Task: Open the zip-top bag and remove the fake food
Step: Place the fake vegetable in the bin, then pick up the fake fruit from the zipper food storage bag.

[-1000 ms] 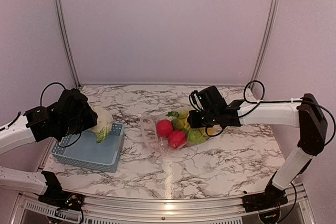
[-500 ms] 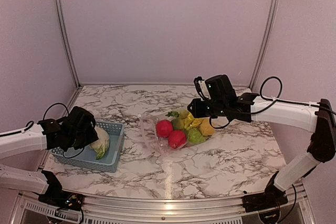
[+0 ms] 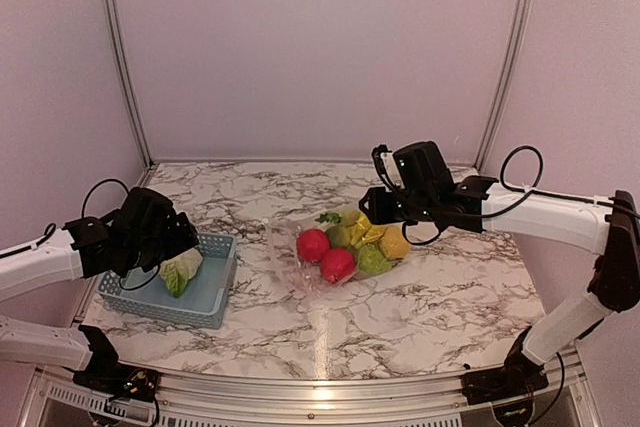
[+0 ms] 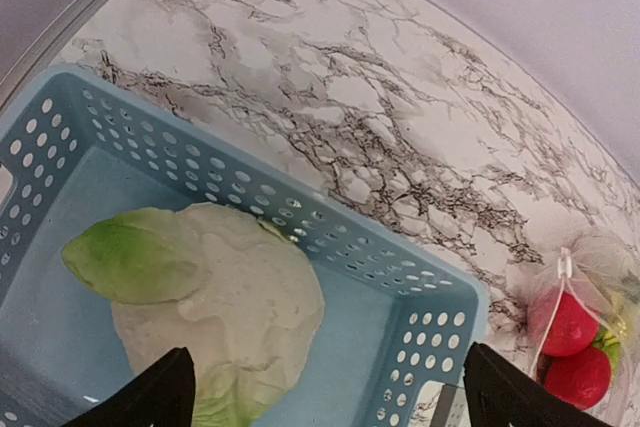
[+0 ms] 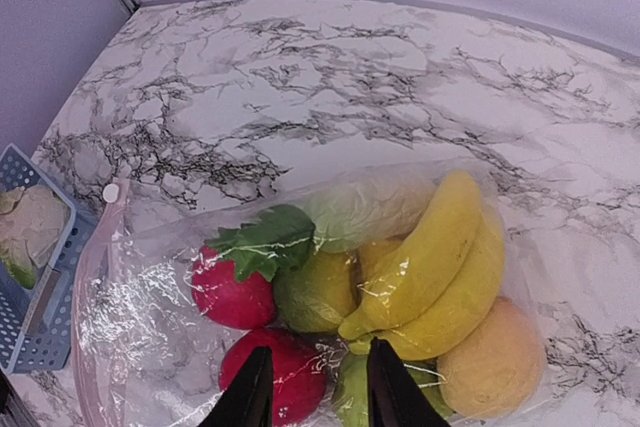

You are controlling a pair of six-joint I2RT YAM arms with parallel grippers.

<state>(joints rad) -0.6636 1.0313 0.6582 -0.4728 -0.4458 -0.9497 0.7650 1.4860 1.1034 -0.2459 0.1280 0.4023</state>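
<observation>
Left claw [image 4: 325,387] is spread wide over the cabbage [image 4: 230,307] in the basket [image 4: 400,267]. Right claw [image 5: 315,377], a little apart and empty, should next grab the bag's film.

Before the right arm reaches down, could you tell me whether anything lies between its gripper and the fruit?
Yes: the clear film of the zip-top bag lies over the fruit directly below the right gripper; nothing else visible intervenes.

We saw the cabbage [image 4: 220,317] lying in the basket [image 4: 400,277] at the left of the table [image 3: 420,317], toward its near edge. The zip-top bag [image 5: 130,277] lay well to the basket's right, mid-table. Inside it, the apples [image 3: 313,244] sat left, the bananas [image 5: 440,257] behind and the orange [image 5: 490,367] rightmost.
</observation>
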